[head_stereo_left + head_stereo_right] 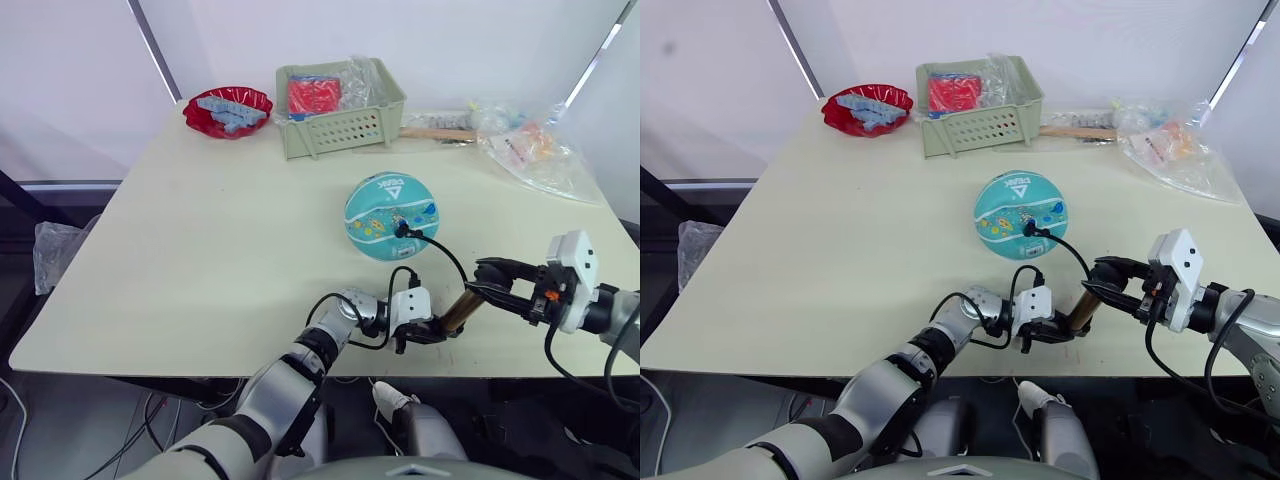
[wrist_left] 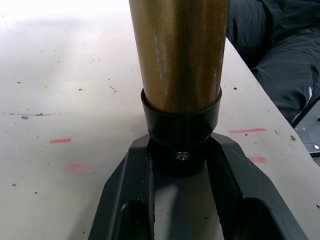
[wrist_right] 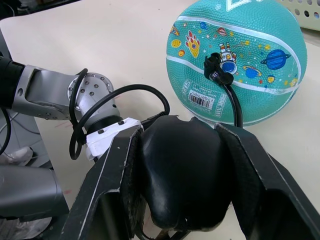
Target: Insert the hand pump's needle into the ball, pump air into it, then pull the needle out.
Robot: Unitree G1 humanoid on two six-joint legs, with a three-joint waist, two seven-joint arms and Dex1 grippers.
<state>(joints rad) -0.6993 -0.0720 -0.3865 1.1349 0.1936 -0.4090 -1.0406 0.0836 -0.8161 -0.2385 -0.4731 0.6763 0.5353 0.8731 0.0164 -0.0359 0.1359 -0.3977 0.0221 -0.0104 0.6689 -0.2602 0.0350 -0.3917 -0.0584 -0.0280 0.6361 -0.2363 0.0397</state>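
The pump (image 1: 459, 312) lay near the ball (image 1: 391, 216), its base clamped by the left gripper (image 1: 432, 331), its handle by the right gripper (image 1: 487, 278); the needle (image 3: 217, 75) sat in the ball.

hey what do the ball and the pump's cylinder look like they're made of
The ball looks like rubber: a matte, finely pebbled teal skin with printed cartoons. The hand pump cylinder looks like metal, brass-gold with a soft sheen and a few pale scuffs; painted plastic can't be ruled out. Its base collar looks like black plastic.
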